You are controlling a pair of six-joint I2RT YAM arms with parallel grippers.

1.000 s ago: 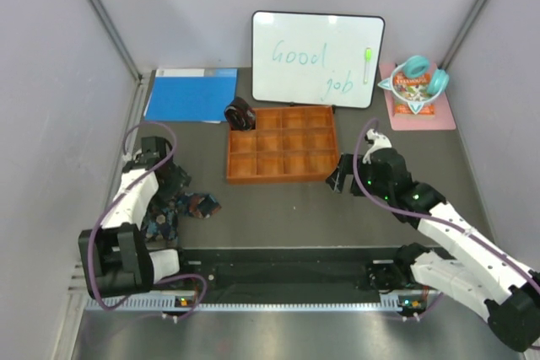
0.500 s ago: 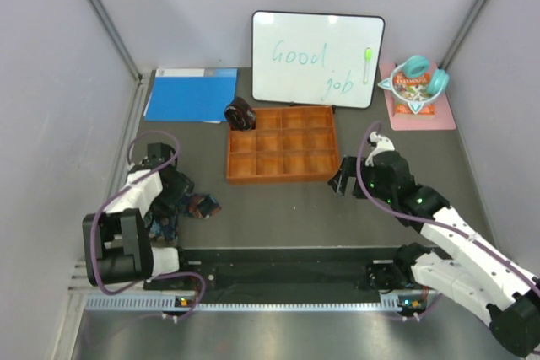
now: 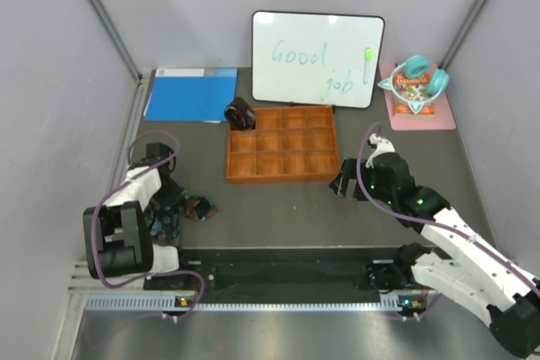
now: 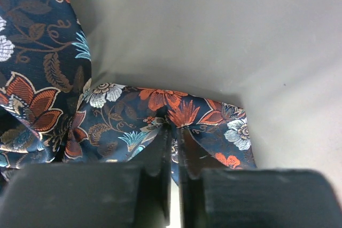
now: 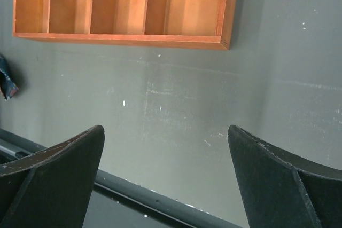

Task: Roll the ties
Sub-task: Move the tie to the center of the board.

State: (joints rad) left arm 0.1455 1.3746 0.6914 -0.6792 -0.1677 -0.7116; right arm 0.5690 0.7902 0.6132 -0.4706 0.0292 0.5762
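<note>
At eight o'clock on the table, the left gripper (image 4: 172,150) pinches a fold of the crumpled navy floral-print fabric necktie (image 4: 155,105), jaws nearly pressed together. I'd call this the pick-up step; next, an end needs drawing out flat for rolling. The right gripper (image 5: 164,132) hovers spread wide and empty, just beside the orange wooden compartment tray (image 5: 123,38).

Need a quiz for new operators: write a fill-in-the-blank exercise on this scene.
The left gripper pinches the navy tie with a ____ print.
The right gripper is ____, holding nothing.
The rolled brown tie sits at the orange tray's far-____ corner.
The whiteboard reads Good ____.
Missing: floral; open; left; job.
</note>
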